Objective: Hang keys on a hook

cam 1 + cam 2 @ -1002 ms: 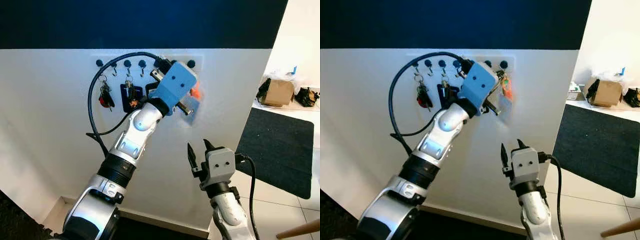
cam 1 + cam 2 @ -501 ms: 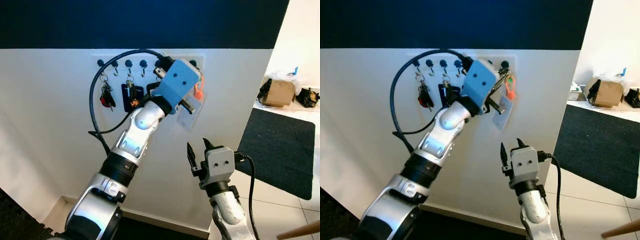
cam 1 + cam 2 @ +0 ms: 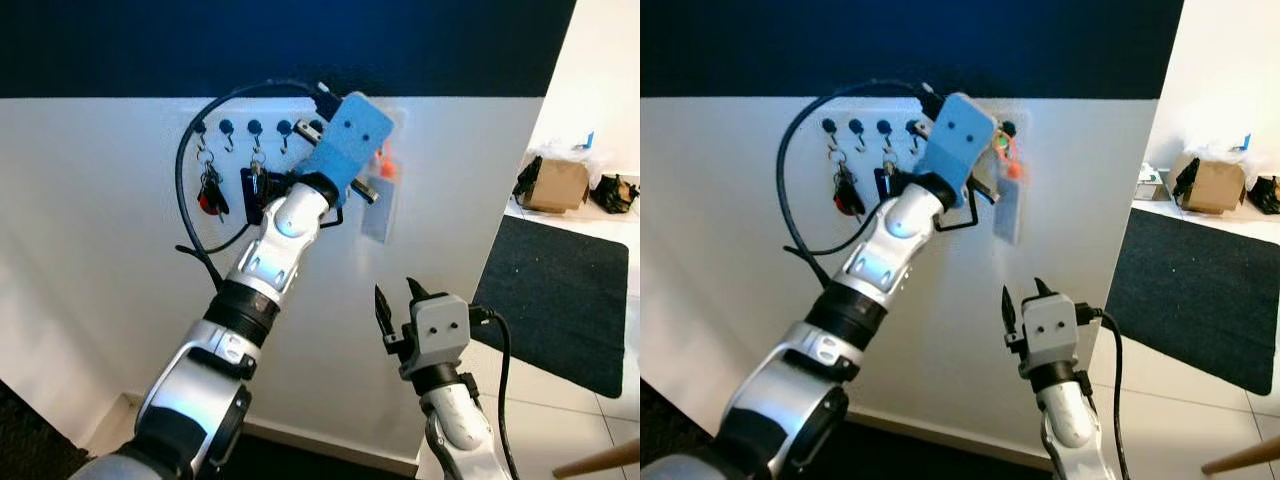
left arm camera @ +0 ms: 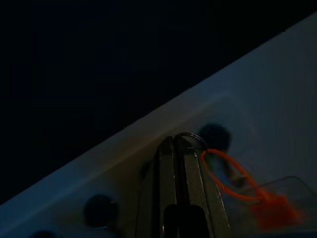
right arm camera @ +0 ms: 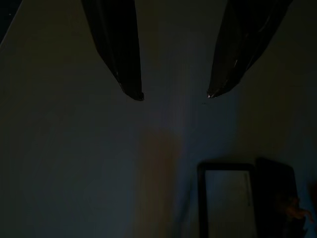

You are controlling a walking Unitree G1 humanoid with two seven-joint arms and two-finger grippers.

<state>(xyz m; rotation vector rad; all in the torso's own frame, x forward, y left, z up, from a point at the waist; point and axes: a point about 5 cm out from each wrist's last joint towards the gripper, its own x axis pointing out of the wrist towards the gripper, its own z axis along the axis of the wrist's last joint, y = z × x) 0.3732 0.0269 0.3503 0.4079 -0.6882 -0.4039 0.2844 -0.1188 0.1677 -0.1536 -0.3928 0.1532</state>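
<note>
A row of dark hooks (image 3: 255,127) runs along a white rack on the wall. My left arm reaches up to its right end, the blue wrist housing (image 3: 347,135) covering the fingers. In the left wrist view my left gripper (image 4: 173,141) is shut on the key ring (image 4: 192,137), right beside a dark hook knob (image 4: 214,138). From the ring hang an orange loop and tag (image 3: 385,165) and a clear card (image 3: 380,206). My right gripper (image 3: 397,300) stands open lower down, pointing up at the wall, nothing in it.
Red keys (image 3: 210,195) and a black fob (image 3: 258,188) hang on hooks at the left. A black cable (image 3: 185,190) loops off my left arm. To the right lie a dark mat (image 3: 570,300) and a cardboard box (image 3: 557,185) on tiled floor.
My left gripper has risen and tipped toward the rightmost hooks. The clear card swung from slanted to hanging straight down. The right arm has not moved.
</note>
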